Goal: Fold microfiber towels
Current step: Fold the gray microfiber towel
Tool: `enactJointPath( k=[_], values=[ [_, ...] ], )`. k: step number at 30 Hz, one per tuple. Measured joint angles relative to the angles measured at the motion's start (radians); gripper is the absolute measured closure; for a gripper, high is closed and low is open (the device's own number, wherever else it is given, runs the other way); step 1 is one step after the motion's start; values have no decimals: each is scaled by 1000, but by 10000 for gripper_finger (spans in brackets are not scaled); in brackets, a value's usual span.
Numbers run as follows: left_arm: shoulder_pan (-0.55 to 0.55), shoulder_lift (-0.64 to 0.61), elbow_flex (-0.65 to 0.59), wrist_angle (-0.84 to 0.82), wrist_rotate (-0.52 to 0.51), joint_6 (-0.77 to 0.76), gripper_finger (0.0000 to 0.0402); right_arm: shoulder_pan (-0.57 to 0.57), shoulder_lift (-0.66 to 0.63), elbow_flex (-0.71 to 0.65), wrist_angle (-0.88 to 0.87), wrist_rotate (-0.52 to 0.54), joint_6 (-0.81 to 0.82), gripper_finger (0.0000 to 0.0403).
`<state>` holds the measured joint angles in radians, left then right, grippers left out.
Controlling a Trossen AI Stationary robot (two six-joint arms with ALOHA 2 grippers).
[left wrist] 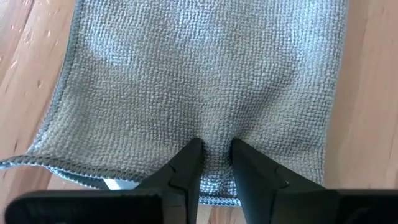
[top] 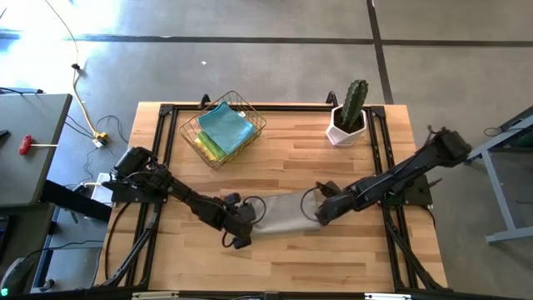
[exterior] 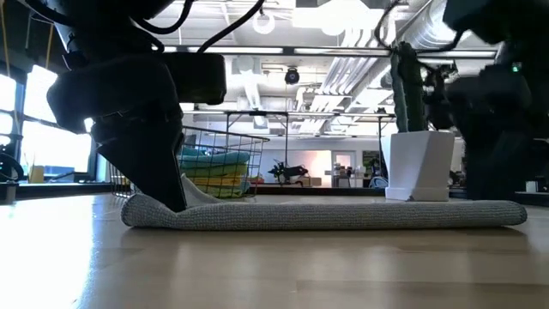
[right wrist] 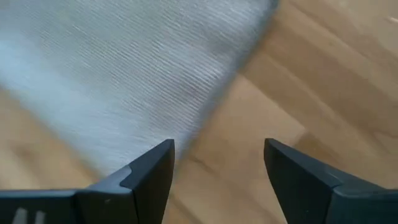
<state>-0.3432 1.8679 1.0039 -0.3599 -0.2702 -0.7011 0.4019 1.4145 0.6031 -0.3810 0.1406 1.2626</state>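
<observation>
The left gripper (left wrist: 216, 155) pinches a ridge of the single grey towel (top: 287, 212) at its left end. At the towel's other end, the right gripper (right wrist: 217, 155) hovers with jaws spread, empty, over its edge and bare table (top: 333, 250). Beyond them, one wire basket (top: 221, 127) holds blue, green and yellow towels (top: 223, 129); one potted cactus (top: 350, 112) stands apart.

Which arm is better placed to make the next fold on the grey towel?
Probably the left. Its gripper already pinches the grey towel at one end, jaws nearly closed on the cloth. The right gripper has open jaws, holds nothing and sits over bare wood beside the towel's other end.
</observation>
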Motion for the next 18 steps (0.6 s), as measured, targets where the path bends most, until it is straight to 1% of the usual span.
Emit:
enactJointPath(
  k=[2, 3, 6, 7, 8, 11, 13, 18],
  values=[
    [0, 0, 0, 5, -5, -13, 323, -4, -61, -55, 73, 9, 44, 164],
    [0, 0, -1, 10, -7, -19, 323, -7, -78, -94, 137, 9, 57, 164],
    [0, 0, -1, 21, -7, -22, 323, -9, -96, -204, 445, 17, 94, 164],
    [0, 0, -1, 23, -7, -22, 323, -9, -93, -231, 518, 25, 114, 164],
    [0, 0, -1, 25, -8, -22, 323, -9, -82, -253, 549, 42, 136, 165],
    [0, 0, -1, 26, -10, -22, 322, -9, -57, -274, 562, 87, 178, 165],
    [0, 0, -1, 26, -11, -22, 322, -8, -39, -270, 559, 95, 177, 165],
    [0, 0, 0, 22, -11, -13, 325, -9, 18, -214, 545, 110, 141, 165]
  ],
)
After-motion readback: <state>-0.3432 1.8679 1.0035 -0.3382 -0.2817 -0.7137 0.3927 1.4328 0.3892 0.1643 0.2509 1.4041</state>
